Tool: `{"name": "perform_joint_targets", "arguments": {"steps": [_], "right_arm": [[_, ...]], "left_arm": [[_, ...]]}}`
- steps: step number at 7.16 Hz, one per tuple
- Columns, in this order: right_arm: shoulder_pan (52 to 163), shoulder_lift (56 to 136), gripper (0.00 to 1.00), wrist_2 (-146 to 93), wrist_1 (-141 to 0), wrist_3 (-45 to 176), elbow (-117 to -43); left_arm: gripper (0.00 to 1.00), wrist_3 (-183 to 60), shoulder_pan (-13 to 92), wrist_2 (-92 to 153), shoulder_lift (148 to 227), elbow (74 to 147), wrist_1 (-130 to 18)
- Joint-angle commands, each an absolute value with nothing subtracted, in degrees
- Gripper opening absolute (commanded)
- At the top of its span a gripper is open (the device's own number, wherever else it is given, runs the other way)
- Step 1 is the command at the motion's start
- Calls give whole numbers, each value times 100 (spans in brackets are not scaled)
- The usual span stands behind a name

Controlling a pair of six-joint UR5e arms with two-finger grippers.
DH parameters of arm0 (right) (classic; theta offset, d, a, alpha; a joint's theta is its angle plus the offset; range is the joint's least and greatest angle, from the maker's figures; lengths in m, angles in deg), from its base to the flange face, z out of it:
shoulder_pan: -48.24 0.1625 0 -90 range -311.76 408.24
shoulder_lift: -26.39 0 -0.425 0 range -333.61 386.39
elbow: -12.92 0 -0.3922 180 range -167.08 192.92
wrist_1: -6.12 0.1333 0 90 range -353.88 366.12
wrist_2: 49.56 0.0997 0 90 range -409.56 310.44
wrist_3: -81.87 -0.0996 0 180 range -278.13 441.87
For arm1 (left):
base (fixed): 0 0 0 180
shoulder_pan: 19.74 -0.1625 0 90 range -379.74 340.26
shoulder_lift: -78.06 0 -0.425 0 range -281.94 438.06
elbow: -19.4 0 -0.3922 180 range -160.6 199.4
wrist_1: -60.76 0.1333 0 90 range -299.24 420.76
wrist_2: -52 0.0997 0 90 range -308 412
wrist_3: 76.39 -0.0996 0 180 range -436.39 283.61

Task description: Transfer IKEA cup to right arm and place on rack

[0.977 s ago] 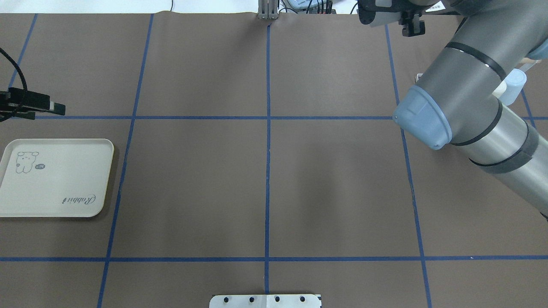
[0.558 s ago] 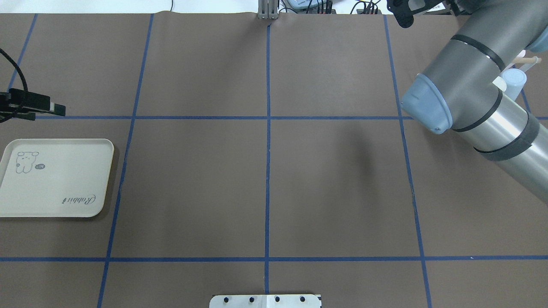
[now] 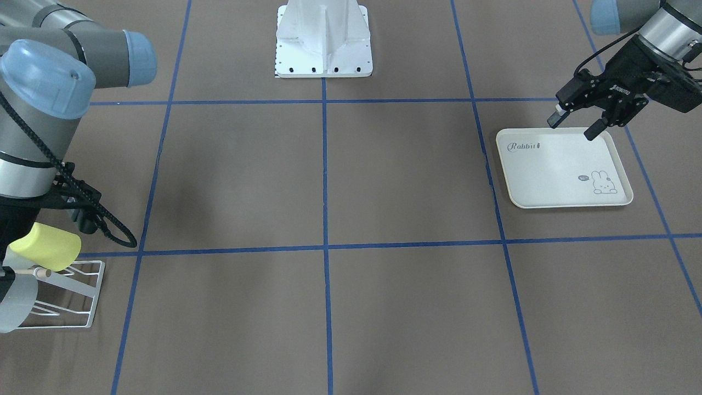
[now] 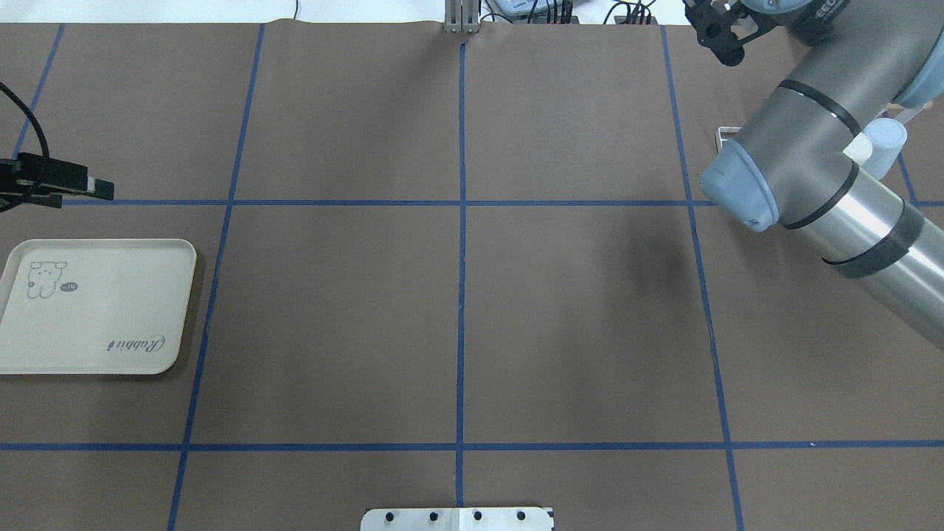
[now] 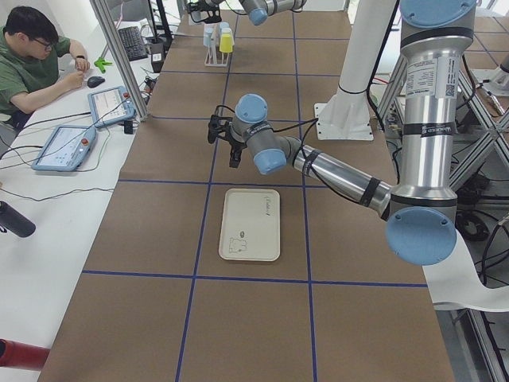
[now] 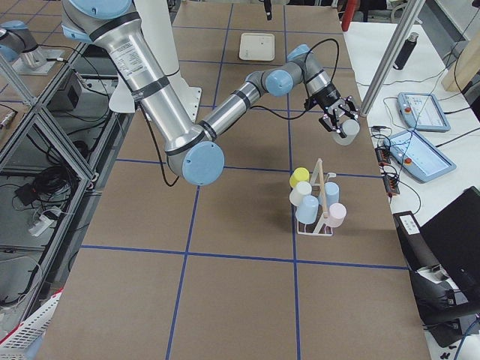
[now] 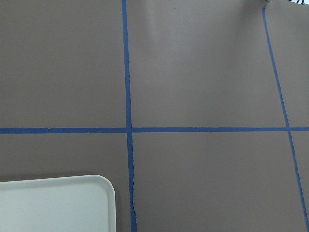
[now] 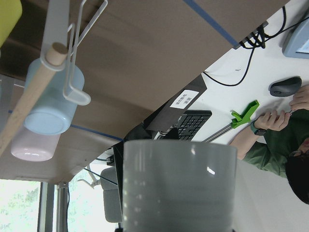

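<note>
The brown table (image 4: 354,295) bears a cream tray (image 4: 96,324) and, seemingly, the rack (image 6: 321,180).

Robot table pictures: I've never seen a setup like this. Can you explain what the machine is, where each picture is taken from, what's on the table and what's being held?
This is a robot with two jointed arms at a brown table marked with blue tape. Two fixed cameras look down on it, one from behind the robot and one facing it. Two more look along the table from its ends, and a small camera rides on each wrist.

The left gripper is open and empty, hovering beside a bare cream rabbit-print tray. The right gripper holds a pale grey cup in the air, near a white wire rack that carries several coloured cups. A person sits at a side desk.
</note>
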State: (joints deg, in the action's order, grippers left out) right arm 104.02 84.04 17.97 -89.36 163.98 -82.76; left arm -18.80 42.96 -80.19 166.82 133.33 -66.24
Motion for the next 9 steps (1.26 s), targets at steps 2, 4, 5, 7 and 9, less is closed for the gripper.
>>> {"name": "perform_joint_targets", "arguments": {"steps": [2,4,5,7,9], "right_arm": [[10440,8877,52,1732,-8445,16519,-7981],[10423,9213,51,1733,-7669,16519,-7824],[10414,9152,51,1732,-7650,16493,-7614],[10405,9117,51,1732,-7641,16501,-7532],[10327,9151,51,1724,-7650,16475,-7515]], "left_arm": [[100,-1873,4301,-8019,16692,13340,-6624],[100,-1873,4301,-8019,16692,13348,-6633],[100,-1873,4301,-8010,16692,13340,-6633],[100,-1873,4301,-8019,16692,13349,-6633],[100,-1873,4292,-8019,16692,13340,-6633]]}}
